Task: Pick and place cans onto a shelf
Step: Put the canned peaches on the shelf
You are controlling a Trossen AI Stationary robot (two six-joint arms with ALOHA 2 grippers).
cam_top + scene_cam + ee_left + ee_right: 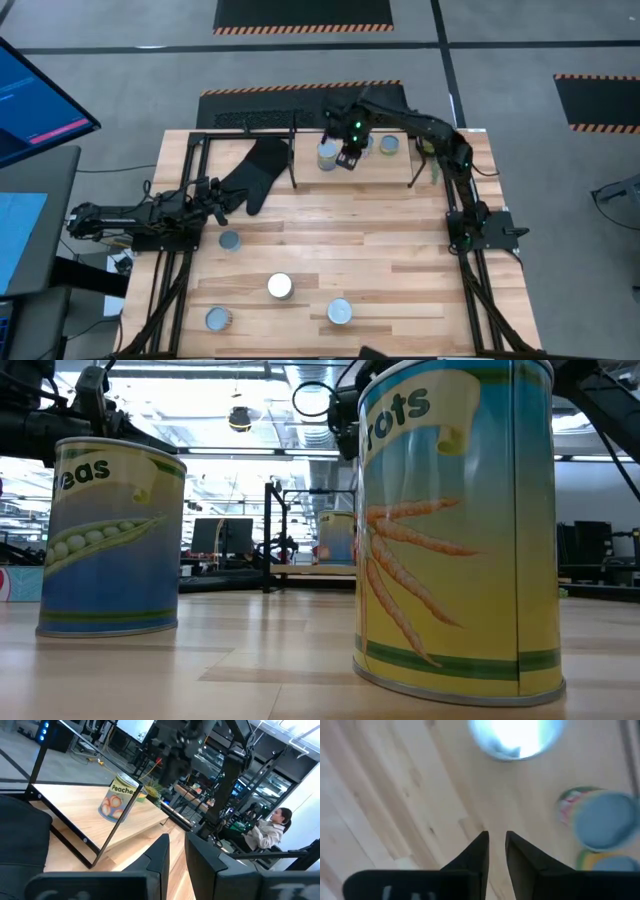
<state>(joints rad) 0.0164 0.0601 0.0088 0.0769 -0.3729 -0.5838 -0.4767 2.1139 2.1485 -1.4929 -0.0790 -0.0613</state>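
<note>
In the upper middle of the high view, the shelf [385,170], with cans on its light board: a peach can [327,155] left of centre, a bluish-topped can [389,145] further right. In the right wrist view, a third can [612,864] at the lower right edge, just beside the bluish-topped one.

Directly over the shelf board, just right of the peach can and apart from it, the right gripper [347,160]. Jaws only narrowly parted, nothing between them, bare wood below in the wrist view.

At the left edge of the tabletop [380,250], the left gripper [222,196], pointing towards the black oven mitt [262,170] that lies just left of the shelf. Jaws narrowly parted too, and empty.

On the lower half of the tabletop, four more cans, well apart from the shelf: one mid-left [230,241], a white-topped one [280,286], one at lower centre [340,312], one at lower left [218,319]. In the low view, close up, a peas can [110,540] at left and a carrots can [460,530] at right, both upright.

At the right of the left wrist view, beyond the tabletop, a seated person [267,830].
</note>
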